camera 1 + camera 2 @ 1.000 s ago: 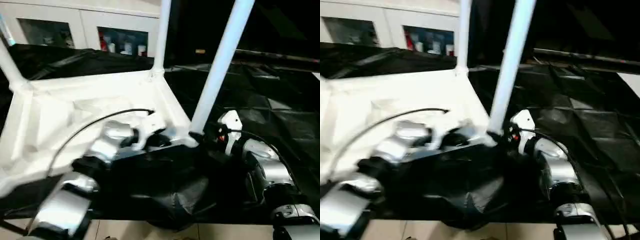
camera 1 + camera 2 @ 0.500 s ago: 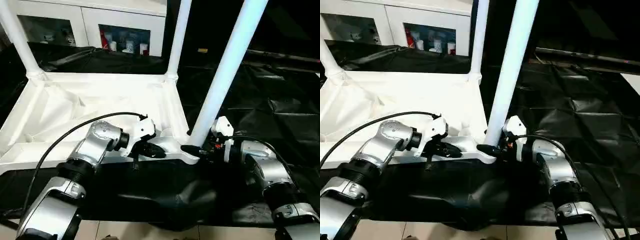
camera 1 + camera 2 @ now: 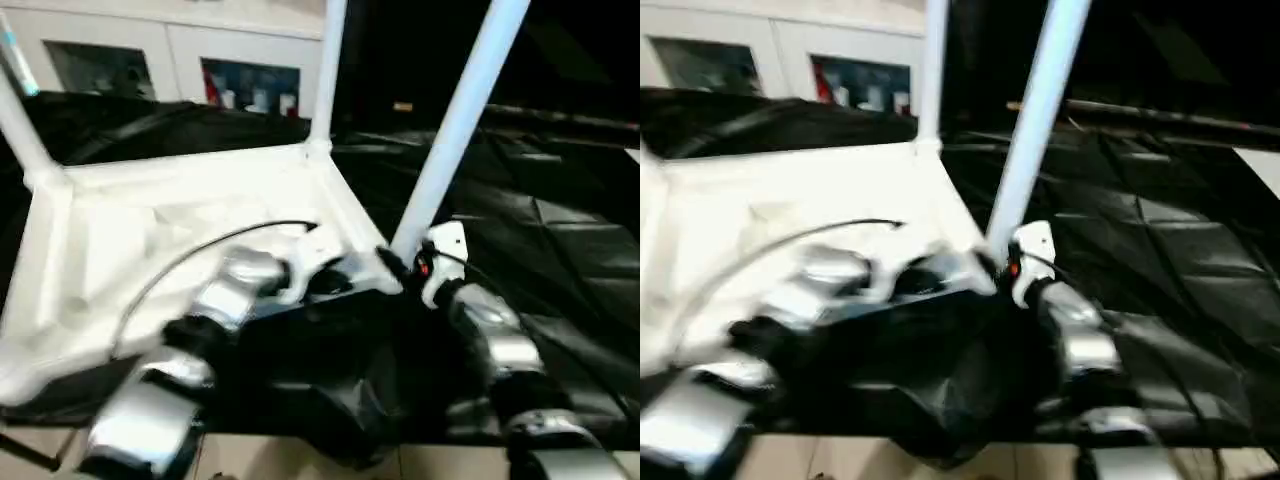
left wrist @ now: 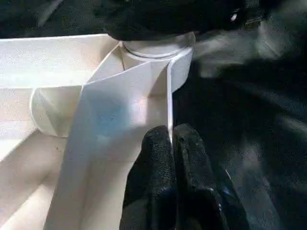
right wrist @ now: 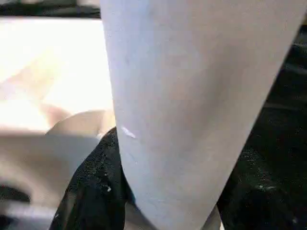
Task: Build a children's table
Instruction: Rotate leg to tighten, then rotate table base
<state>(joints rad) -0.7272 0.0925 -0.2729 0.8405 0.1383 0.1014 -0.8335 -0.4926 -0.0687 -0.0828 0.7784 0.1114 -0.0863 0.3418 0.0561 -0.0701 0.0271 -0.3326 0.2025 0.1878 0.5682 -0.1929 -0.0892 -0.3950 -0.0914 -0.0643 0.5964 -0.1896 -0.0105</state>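
Observation:
The children's table lies upside down: its white tabletop [image 3: 180, 200] shows its ribbed underside on the black cloth. A white leg [image 3: 460, 110] rises from the near right corner socket [image 4: 156, 57], and two more legs [image 3: 328, 70] [image 3: 20, 120] stand at other corners. My left gripper [image 4: 171, 136] is shut on a thin rib of the tabletop just beside that socket. My right gripper [image 3: 395, 262] sits at the base of the near right leg [image 5: 192, 96], with black fingers [image 5: 93, 191] pressed against both sides of it.
The black-draped work table [image 3: 560, 240] stretches to the right and behind. White cabinets with glass doors [image 3: 250, 85] stand at the back. The table's front edge and pale floor [image 3: 300, 465] lie close below my forearms.
The children's table and my arms have moved a little. Both grippers stay at the same near right corner, the right one tighter around the leg's base.

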